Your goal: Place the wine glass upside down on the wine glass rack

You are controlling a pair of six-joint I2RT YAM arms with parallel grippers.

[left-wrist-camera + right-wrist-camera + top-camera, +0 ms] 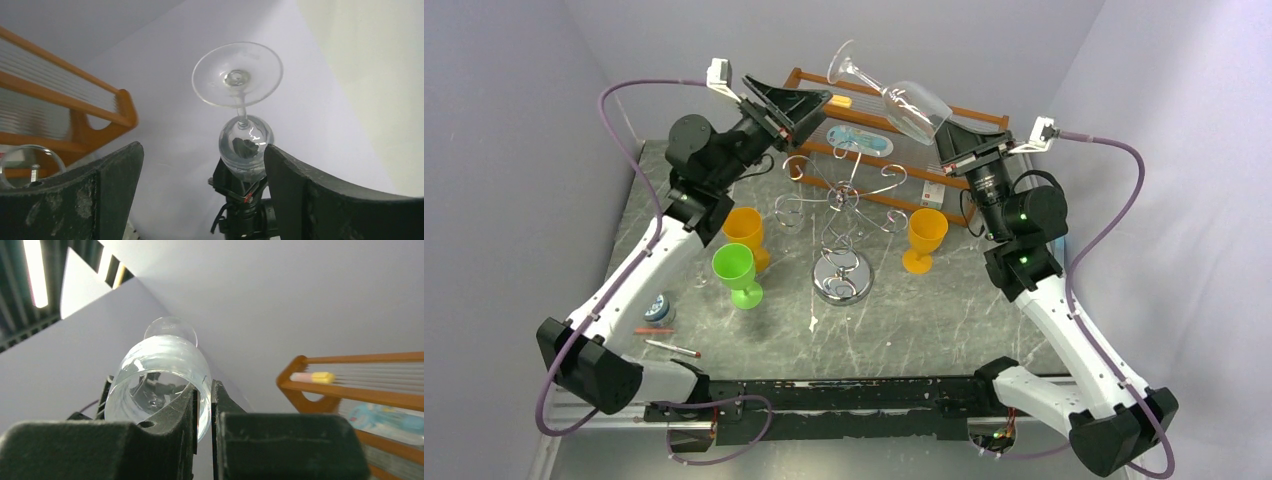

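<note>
A clear wine glass [894, 95] hangs tilted in the air above the back of the table, foot up-left, bowl down-right. My right gripper [946, 135] is shut on the rim of its bowl [160, 377], one finger inside the bowl and one outside. The silver chrome wire rack [842, 215] with scroll arms stands on its round base at mid-table, below and in front of the glass. My left gripper [809, 105] is open and empty, raised left of the glass and facing its foot [237, 75].
A brown wooden shelf unit [969, 115] stands at the back behind the rack. Two orange goblets [746, 235] [926, 240] and a green goblet [736, 275] stand beside the rack. A small tin [658, 309] and pens [672, 348] lie at the near left.
</note>
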